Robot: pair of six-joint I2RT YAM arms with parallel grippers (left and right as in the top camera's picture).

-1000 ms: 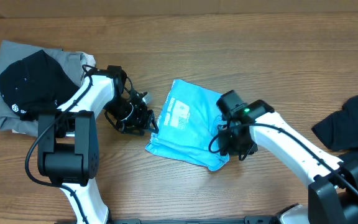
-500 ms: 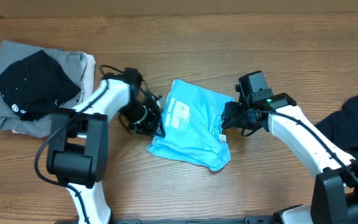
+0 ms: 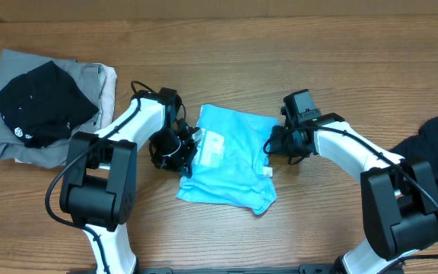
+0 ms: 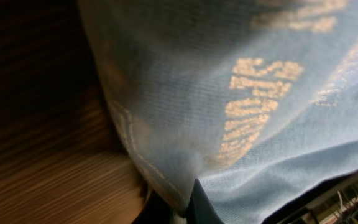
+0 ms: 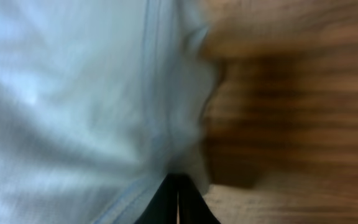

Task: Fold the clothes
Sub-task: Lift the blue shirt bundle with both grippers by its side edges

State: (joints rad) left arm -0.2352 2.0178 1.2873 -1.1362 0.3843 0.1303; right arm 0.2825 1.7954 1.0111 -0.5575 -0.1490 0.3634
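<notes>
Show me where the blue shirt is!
Overhead, the light-blue T-shirt lies in the middle of the wooden table, the left gripper shut on its left edge and the right gripper on its right edge.

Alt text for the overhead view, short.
The left gripper and right gripper pinch opposite side edges of a crumpled light-blue T-shirt at the middle of a wooden table. A grey-and-black garment pile lies far left; a black garment sits at the right edge.
</notes>
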